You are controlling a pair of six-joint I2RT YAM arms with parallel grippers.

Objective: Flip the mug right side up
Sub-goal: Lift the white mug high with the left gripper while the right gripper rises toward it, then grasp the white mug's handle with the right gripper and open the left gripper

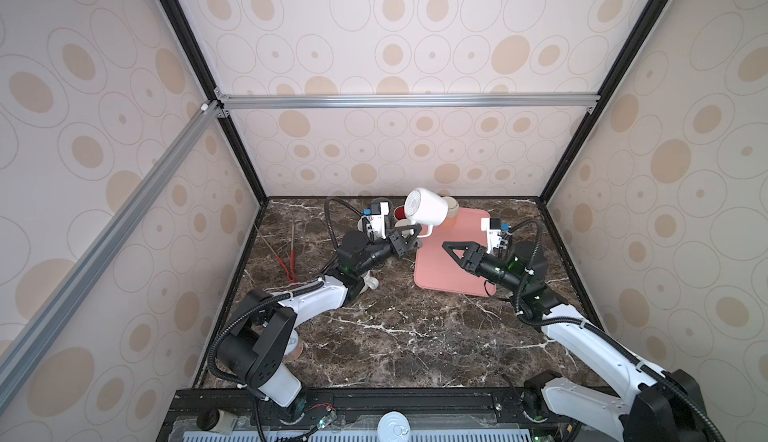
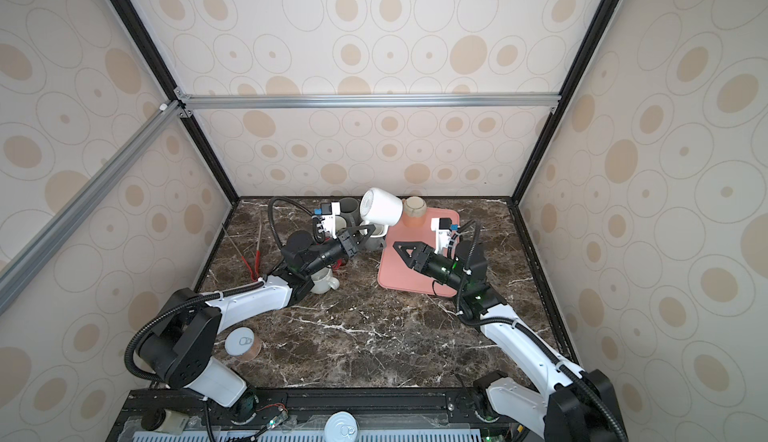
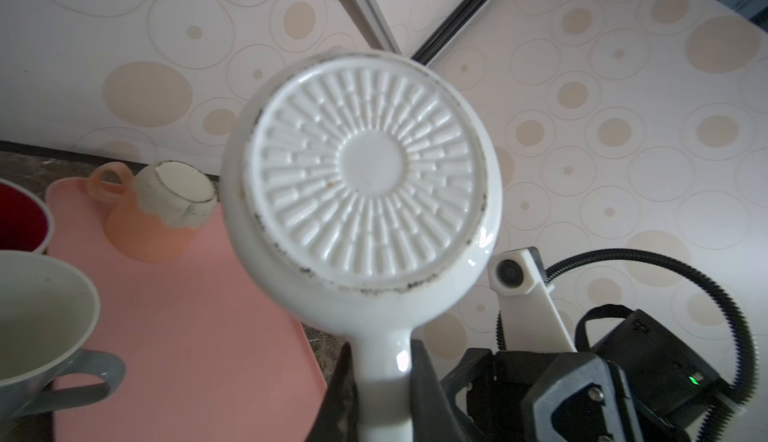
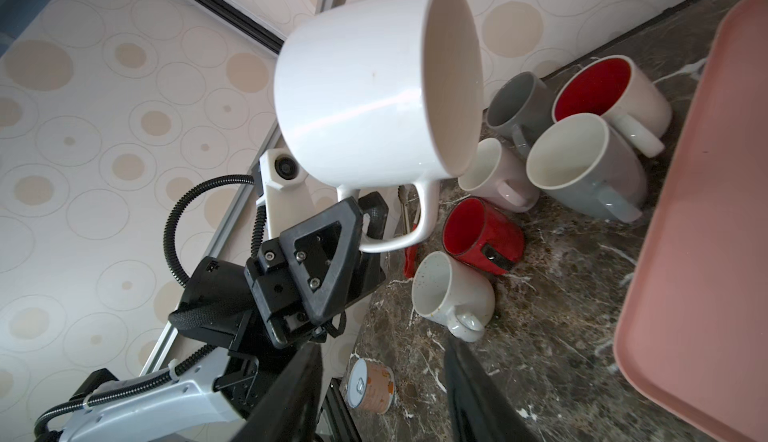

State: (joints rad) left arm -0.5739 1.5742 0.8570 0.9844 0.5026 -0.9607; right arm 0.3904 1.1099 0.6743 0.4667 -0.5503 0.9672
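Observation:
A white mug (image 1: 428,208) (image 2: 381,208) hangs in the air above the back of the table, tipped onto its side. Its ribbed base (image 3: 368,178) faces the left wrist camera, and its mouth (image 4: 451,78) faces the right arm. My left gripper (image 1: 417,235) (image 2: 365,232) (image 3: 382,371) is shut on the mug's handle (image 4: 409,227). My right gripper (image 1: 447,247) (image 2: 398,247) (image 4: 382,352) stands open and empty over the pink tray, a little in front of the mug and apart from it.
The pink tray (image 1: 434,273) (image 4: 706,252) carries an upside-down orange mug (image 2: 413,213) (image 3: 158,219) at its back. Several upright mugs (image 4: 582,165) cluster left of the tray. A speckled mug (image 2: 324,284), red-handled tongs (image 1: 291,261) and a can (image 2: 242,344) lie on the left.

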